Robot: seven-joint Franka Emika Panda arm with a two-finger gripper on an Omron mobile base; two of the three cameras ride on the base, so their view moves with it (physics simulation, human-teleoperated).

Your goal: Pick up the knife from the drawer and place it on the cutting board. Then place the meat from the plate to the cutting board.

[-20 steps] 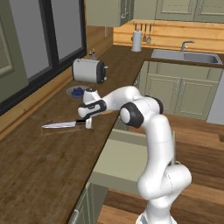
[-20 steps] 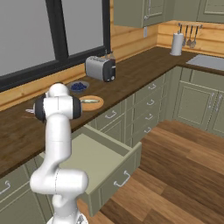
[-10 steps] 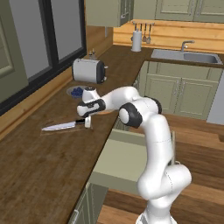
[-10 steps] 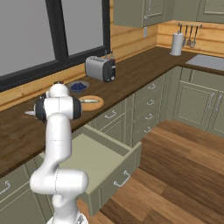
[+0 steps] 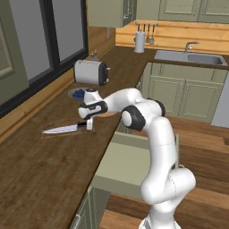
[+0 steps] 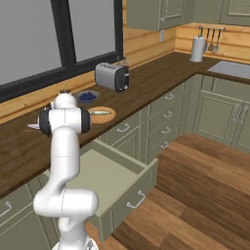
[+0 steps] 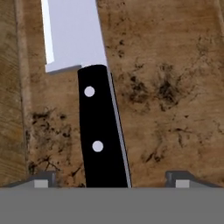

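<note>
On the cutting board lies the knife (blade toward 12 o'clock), between the spread-apart tool tips; next comes lifting away toward the meat.

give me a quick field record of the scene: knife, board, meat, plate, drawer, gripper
knife: flat on the cutting board, black handle toward the gripper
meat: on the plate, not yet moved
drawer: pulled open under the counter
gripper: low over the knife handle, fingertips apart on either side of it
other: bowl of blueberries and toaster behind the plate
</note>
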